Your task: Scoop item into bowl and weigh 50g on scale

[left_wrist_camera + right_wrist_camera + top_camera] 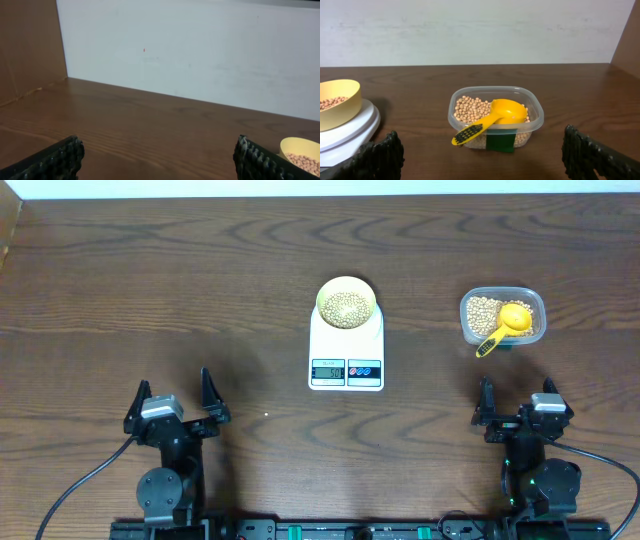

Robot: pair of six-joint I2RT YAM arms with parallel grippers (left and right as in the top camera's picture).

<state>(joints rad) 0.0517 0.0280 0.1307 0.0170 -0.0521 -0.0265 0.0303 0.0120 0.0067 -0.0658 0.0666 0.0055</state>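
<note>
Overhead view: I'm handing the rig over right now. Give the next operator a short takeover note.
Left gripper open, empty; right gripper open, empty.
Bowl sits on the scale, beans inside. Scoop lies in the clear tub of beans, right of the scale.
Done: beans in the bowl, scoop put down.
Left: check the display, too small to read here; adjust if off.

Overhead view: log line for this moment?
bowl of beans: on scale; yellow scoop: in clear tub; left hand: open, empty; right hand: open, empty
</note>
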